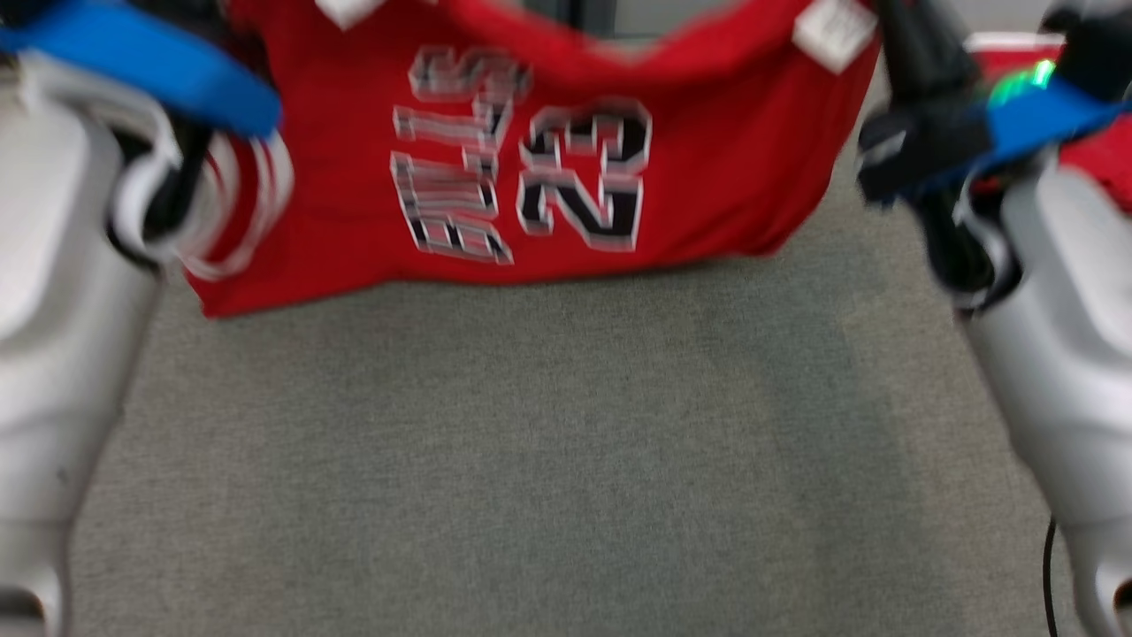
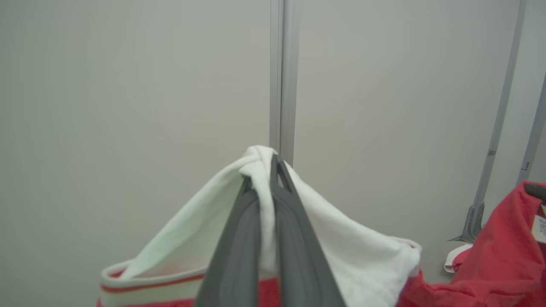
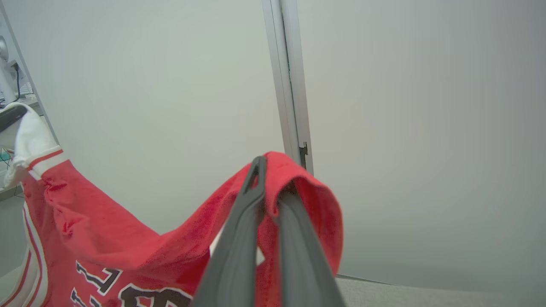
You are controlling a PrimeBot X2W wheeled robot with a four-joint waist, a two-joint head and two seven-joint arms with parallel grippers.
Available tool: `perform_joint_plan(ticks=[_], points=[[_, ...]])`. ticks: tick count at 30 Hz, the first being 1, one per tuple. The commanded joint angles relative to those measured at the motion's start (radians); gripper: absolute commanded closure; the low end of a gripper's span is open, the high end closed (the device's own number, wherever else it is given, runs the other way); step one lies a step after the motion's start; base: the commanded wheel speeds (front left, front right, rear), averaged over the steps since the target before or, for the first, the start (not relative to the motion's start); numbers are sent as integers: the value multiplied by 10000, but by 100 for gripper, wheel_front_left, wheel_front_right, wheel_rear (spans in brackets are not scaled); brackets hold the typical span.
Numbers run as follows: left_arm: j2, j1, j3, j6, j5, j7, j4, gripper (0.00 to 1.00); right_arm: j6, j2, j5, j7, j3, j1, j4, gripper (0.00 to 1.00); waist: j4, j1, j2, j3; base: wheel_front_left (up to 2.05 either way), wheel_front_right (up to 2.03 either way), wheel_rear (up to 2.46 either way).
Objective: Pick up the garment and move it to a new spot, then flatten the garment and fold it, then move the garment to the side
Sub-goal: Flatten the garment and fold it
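A red jersey (image 1: 707,177) with white trim and a black "23" hangs stretched between my two arms, its lower edge at or just above the grey surface (image 1: 566,442). The head view is blurred. In the left wrist view my left gripper (image 2: 262,170) is shut on the jersey's white trimmed edge (image 2: 341,251), which drapes over both fingers. In the right wrist view my right gripper (image 3: 273,179) is shut on a fold of the red fabric (image 3: 128,238). Both pale forearms (image 1: 53,310) frame the head view's sides.
A pale wall with a vertical metal post (image 2: 281,76) stands close behind the garment. Another red and white thing (image 1: 1017,49) lies at the far right of the head view. A dark cable (image 1: 1048,566) runs by my right forearm (image 1: 1061,354).
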Motion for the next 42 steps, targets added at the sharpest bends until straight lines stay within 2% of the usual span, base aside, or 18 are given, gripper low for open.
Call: perform_joint_plan(ticks=[1, 5, 11, 21, 26, 30, 37, 42], points=[[100, -1150, -173, -13, -203, 104, 279, 100, 5, -39, 294, 126, 4, -1091, 327, 100, 174, -4, -3, 548, 0, 0, 0], [75, -3486, -463, -13, -471, 104, 1175, 100, 5, -121, 850, 380, -52, -3329, 1136, 100, 229, -4, -3, 1180, 0, 0, 0], [-354, -6150, -807, -13, -1029, -313, 2307, 100, 5, -214, 1156, 592, 179, -6020, 2265, 100, 339, -4, -3, 1599, 0, 0, 0], [-618, -7518, -1845, -14, -1714, -793, 3227, 100, 5, -550, 1493, 321, 976, -7814, 3448, 100, 462, -4, -3, 1908, 0, 0, 0], [-500, -6589, -2413, -14, -2276, -916, 3244, 100, 5, -625, 1989, 90, 1621, -7057, 3647, 100, 518, -4, -3, 1995, 0, 0, 0], [-390, -5373, -2375, -14, -2683, -960, 2901, 100, 5, -702, 2445, -120, 2155, -5904, 3434, 100, 546, -4, -3, 1956, 0, 0, 0], [-78, -1871, -1130, -13, -2463, -959, 1594, 100, 5, -860, 2972, -302, 2390, -2927, 2542, 100, 491, -4, -3, 1503, 0, 0, 0], [-312, 1071, -269, 74, -1917, -956, 451, 100, 5, -885, 2884, -301, 1867, -447, 1471, 100, 528, -4, -3, 984, 0, 0, 0]])
